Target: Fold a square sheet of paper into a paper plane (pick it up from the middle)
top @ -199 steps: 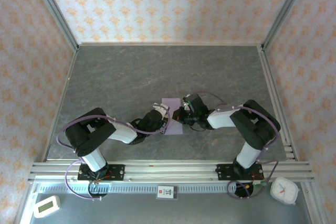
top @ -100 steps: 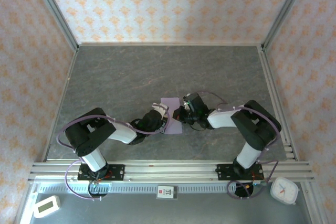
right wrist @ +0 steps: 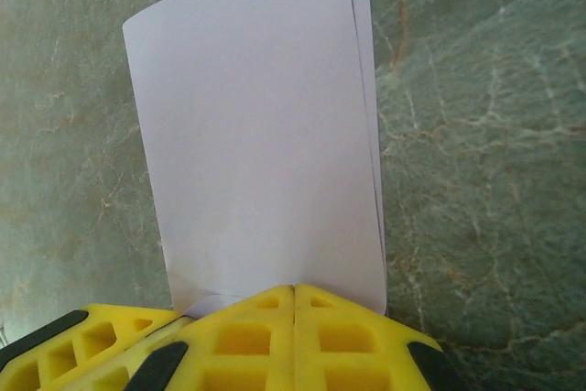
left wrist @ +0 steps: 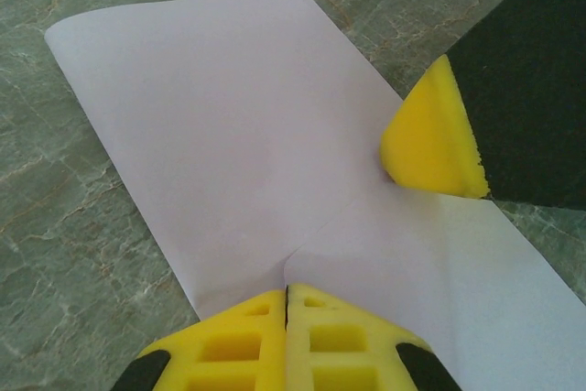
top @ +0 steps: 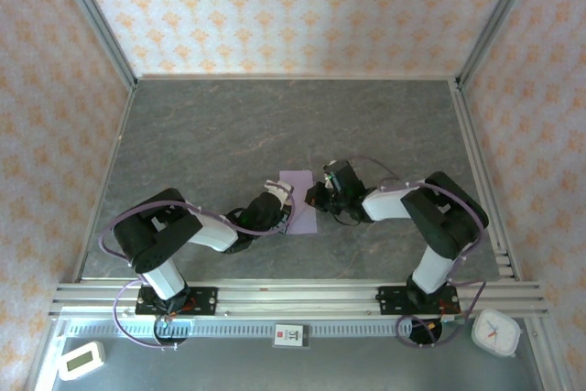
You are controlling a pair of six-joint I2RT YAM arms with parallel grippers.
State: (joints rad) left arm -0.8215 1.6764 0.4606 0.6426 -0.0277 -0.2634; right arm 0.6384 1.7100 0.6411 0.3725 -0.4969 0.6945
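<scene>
Left gripper (left wrist: 286, 294) closed; right gripper (right wrist: 294, 292) closed; both tips on plain folded paper (left wrist: 220, 125).

Doubled lilac paper (right wrist: 261, 135) against closed yellow jaws

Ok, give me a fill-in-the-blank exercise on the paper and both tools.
1. The sheet of paper on the table is pale ___ in colour.
2. The left tool has its jaws ___.
3. The right tool has fingers coloured ___.
4. At its far edge the paper shows ___ layers.
Missing words: lilac; shut; yellow; two.
</scene>
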